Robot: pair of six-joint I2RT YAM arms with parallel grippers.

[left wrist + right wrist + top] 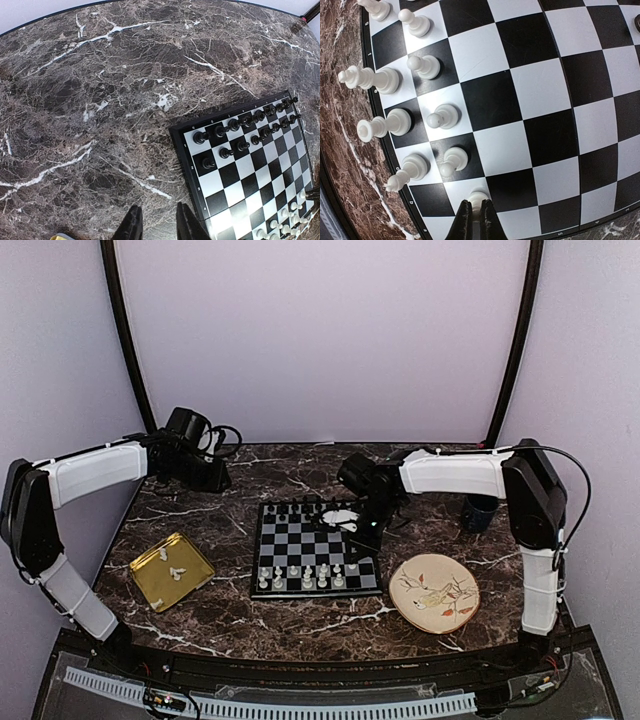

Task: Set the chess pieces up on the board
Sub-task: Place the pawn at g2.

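Mostly done, by the look of it. Counting several white chess pieces (pixel 307 580) upright on near rows of board (pixel 318 545), with gaps to fill. Gripping a pawn (pixel 478 198) in clamped right claw (pixel 476 220), low over a near-edge square. Hovering left claw (pixel 159 225), parted, holding nothing, above worktop (pixel 100 100). Left to fetch: a few in tray (pixel 150 585).

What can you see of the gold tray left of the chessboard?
The gold tray is square, shallow and shiny, metal by its look, with a low raised rim. It lies flat on the dark marble table, turned corner-on like a diamond, left of the board and apart from it. A few tiny white chess pieces lie inside it. Nothing else touches it.
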